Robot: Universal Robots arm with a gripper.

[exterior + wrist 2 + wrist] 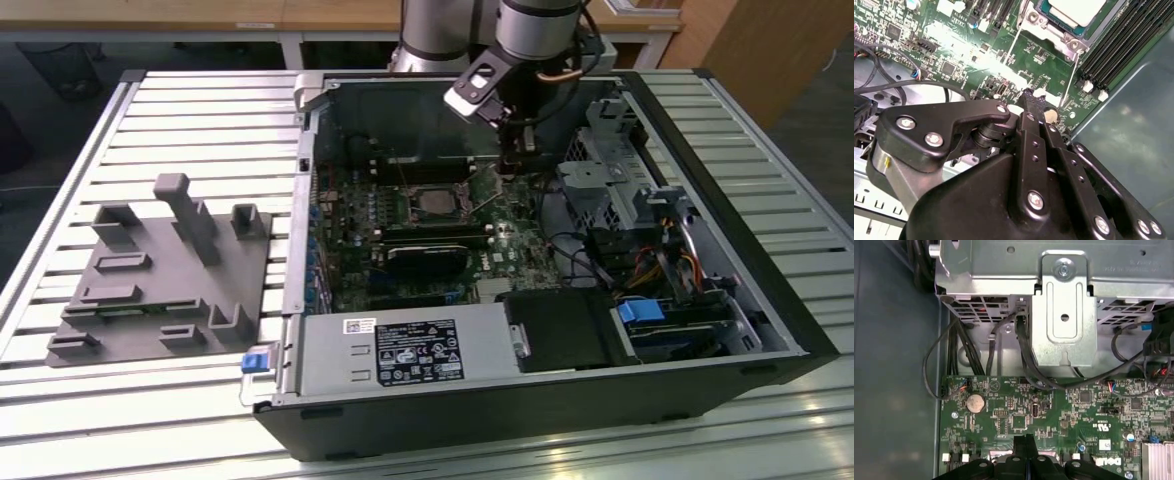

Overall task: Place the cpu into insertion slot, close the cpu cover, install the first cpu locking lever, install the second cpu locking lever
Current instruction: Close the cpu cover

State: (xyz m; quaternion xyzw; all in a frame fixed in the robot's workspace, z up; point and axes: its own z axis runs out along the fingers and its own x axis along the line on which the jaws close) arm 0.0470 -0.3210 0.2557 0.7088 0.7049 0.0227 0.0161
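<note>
Upper centre, I am holding my black gripper (pixel 514 162) closed and empty, seemingly as a pusher, near the silvery-grey square cpu (pixel 430 205).

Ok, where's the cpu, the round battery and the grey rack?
cpu (pixel 1076 9): second wrist view, on its pale metal top.
battery (pixel 975 402): first wrist view, middle of its round face.
rack (pixel 167 290): exterior view, on its flat base.
</note>
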